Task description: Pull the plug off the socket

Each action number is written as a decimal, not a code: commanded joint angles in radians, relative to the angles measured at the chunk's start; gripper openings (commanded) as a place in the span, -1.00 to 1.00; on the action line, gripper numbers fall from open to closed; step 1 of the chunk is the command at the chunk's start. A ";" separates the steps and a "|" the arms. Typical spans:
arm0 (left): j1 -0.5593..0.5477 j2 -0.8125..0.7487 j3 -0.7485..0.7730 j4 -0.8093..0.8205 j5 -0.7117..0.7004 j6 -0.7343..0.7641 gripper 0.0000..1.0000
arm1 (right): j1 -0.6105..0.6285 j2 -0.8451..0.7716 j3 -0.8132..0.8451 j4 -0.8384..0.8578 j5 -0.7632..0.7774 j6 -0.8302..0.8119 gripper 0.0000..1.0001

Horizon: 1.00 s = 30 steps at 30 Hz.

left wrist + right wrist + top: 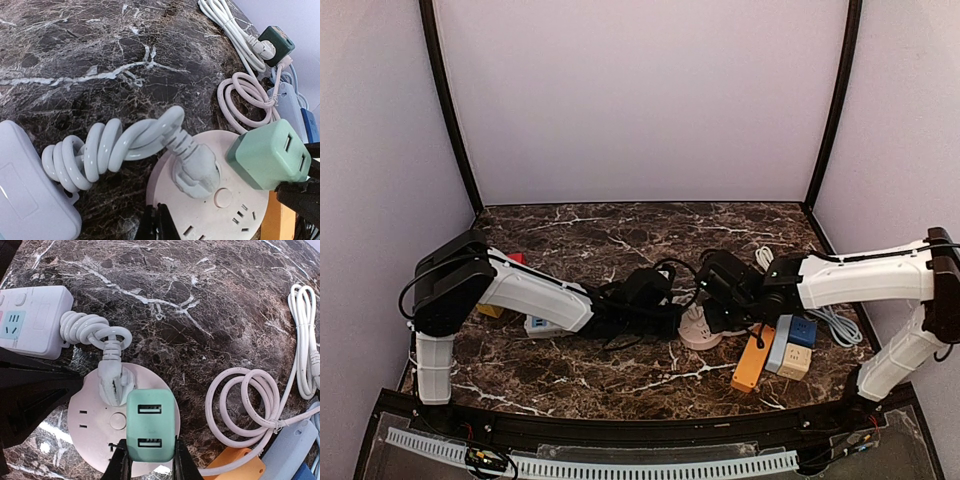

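A round pale pink socket (698, 330) lies mid-table. A white plug (197, 170) with a knotted white cord sits in it. A mint green USB charger plug (150, 425) stands over the socket's right side; its prongs are hidden. My right gripper (150, 460) is shut on the green plug, one finger on each side; it also shows in the top view (725, 305). My left gripper (159, 220) is shut, its tips together on the near rim of the socket (210, 220). In the top view the left gripper (670, 312) is just left of the socket.
A white power strip (30, 320) lies left of the socket, tied to the knotted cord. Right of it are a coiled white cable (250, 405), an orange strip (752, 362), blue and white adaptors (795, 345) and a dark green adaptor (276, 44).
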 commanded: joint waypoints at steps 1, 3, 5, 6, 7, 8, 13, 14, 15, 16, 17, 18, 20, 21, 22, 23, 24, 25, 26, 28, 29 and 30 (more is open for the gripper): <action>-0.027 0.071 -0.006 -0.077 0.078 0.013 -0.99 | 0.002 -0.095 -0.020 0.254 -0.186 0.070 -1.00; -0.027 0.073 -0.005 -0.078 0.079 0.015 -0.99 | -0.023 -0.127 -0.047 0.276 -0.218 0.101 -1.00; -0.027 0.074 -0.005 -0.078 0.080 0.012 -0.99 | -0.048 -0.160 -0.085 0.325 -0.264 0.129 -1.00; -0.027 0.075 -0.004 -0.078 0.080 0.011 -0.99 | -0.059 -0.176 -0.106 0.355 -0.288 0.139 -1.00; -0.028 0.075 -0.003 -0.078 0.080 0.011 -0.99 | -0.067 -0.191 -0.123 0.377 -0.303 0.148 -1.00; -0.027 0.075 -0.002 -0.078 0.080 0.011 -0.99 | -0.072 -0.201 -0.132 0.390 -0.310 0.154 -1.00; -0.027 0.075 0.004 -0.081 0.079 0.011 -0.99 | -0.077 -0.209 -0.144 0.394 -0.302 0.158 -1.00; -0.027 0.075 0.004 -0.081 0.079 0.012 -0.99 | -0.077 -0.210 -0.148 0.395 -0.303 0.158 -1.00; -0.027 0.075 0.004 -0.082 0.078 0.011 -0.99 | -0.077 -0.212 -0.153 0.401 -0.304 0.157 -1.00; -0.027 0.076 0.004 -0.082 0.078 0.011 -0.99 | -0.078 -0.214 -0.156 0.402 -0.305 0.154 -1.00; -0.028 0.075 0.004 -0.082 0.077 0.011 -0.99 | -0.077 -0.217 -0.160 0.404 -0.304 0.150 -1.00; -0.028 0.075 0.004 -0.082 0.077 0.011 -0.99 | -0.076 -0.222 -0.162 0.405 -0.301 0.146 -1.00; -0.029 0.075 0.005 -0.083 0.077 0.012 -0.99 | -0.071 -0.239 -0.171 0.415 -0.292 0.127 -1.00; -0.029 0.075 0.005 -0.083 0.077 0.012 -0.99 | -0.066 -0.252 -0.177 0.431 -0.286 0.112 -1.00; -0.030 0.075 0.005 -0.084 0.077 0.012 -0.99 | -0.060 -0.271 -0.183 0.445 -0.282 0.088 -1.00; -0.029 0.075 0.005 -0.084 0.077 0.013 -0.99 | -0.054 -0.284 -0.185 0.454 -0.274 0.067 -1.00; -0.029 0.075 0.005 -0.084 0.077 0.013 -0.99 | -0.050 -0.290 -0.183 0.456 -0.269 0.040 -1.00; -0.028 0.075 0.006 -0.084 0.076 0.011 -0.99 | -0.047 -0.291 -0.176 0.451 -0.265 0.014 -1.00; -0.028 0.076 0.006 -0.084 0.076 0.011 -0.99 | -0.042 -0.286 -0.167 0.435 -0.255 -0.005 -1.00; -0.029 0.076 0.009 -0.082 0.077 0.012 -0.99 | -0.034 -0.272 -0.151 0.406 -0.233 -0.033 -1.00; -0.029 0.077 0.011 -0.082 0.077 0.012 -0.99 | -0.028 -0.265 -0.144 0.392 -0.219 -0.037 -1.00; -0.029 0.076 0.011 -0.083 0.077 0.013 -0.99 | -0.026 -0.258 -0.139 0.385 -0.210 -0.038 -1.00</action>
